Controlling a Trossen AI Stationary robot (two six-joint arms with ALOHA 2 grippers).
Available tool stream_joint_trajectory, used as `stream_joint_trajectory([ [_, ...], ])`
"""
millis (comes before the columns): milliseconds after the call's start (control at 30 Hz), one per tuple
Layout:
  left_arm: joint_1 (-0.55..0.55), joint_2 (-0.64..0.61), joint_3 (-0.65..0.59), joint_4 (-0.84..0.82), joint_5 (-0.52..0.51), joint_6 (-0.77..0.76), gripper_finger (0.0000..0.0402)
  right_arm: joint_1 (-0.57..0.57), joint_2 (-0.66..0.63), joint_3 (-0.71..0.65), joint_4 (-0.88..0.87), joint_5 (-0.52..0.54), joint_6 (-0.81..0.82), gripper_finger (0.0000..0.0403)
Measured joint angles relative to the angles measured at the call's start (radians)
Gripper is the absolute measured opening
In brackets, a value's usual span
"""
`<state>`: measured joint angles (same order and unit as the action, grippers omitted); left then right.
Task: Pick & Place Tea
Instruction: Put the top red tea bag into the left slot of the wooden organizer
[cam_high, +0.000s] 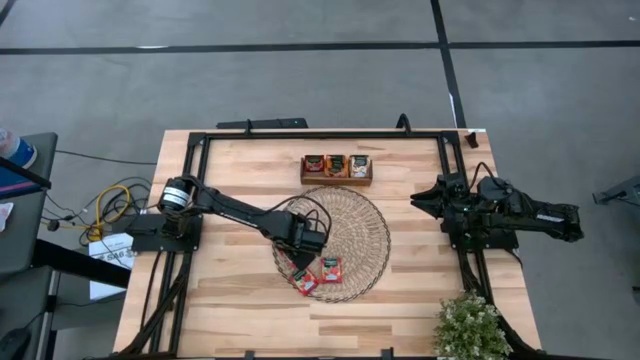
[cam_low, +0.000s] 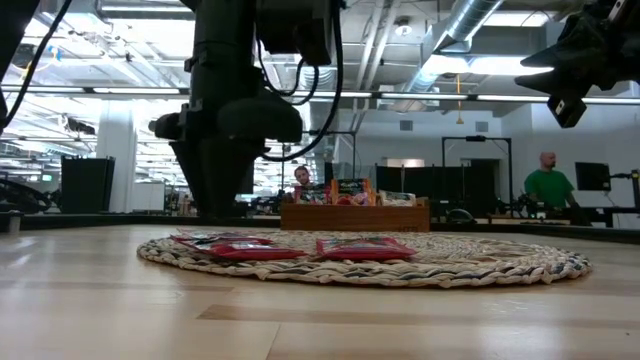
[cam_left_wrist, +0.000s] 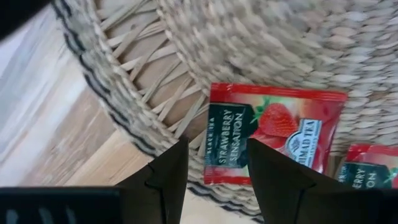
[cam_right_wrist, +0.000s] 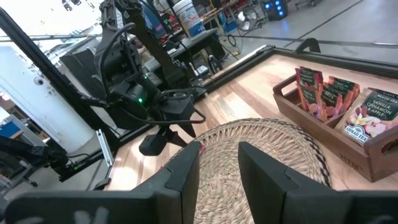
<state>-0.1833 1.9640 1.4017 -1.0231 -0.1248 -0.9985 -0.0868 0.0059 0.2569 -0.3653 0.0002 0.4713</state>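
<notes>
While three red tea sachets lie flat on the round woven mat, at its edge nearest the desk's front, the left gripper hangs just over one, jaws parted and empty; more sachets stand in the wooden tray beyond the mat; the right gripper waits beside the mat, jaws parted, holding nothing.

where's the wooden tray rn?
In the high view the wooden tray sits at the table's far edge, centre, just beyond the round woven mat, with sachets standing in its compartments. The left hand is over the mat's near-left part.
</notes>
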Motion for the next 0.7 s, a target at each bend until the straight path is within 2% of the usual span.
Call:
stream_joint_trajectory([
  [367, 0.0, 0.003, 0.0, 0.02, 0.034, 0.018, 0.0155, 0.0, 0.0, 0.0, 0.0, 0.0, 0.0, 0.0103],
  [700, 0.001, 0.076, 0.005, 0.052, 0.066, 0.044, 0.0154, 0.0, 0.0, 0.0, 0.0, 0.0, 0.0, 0.0103],
])
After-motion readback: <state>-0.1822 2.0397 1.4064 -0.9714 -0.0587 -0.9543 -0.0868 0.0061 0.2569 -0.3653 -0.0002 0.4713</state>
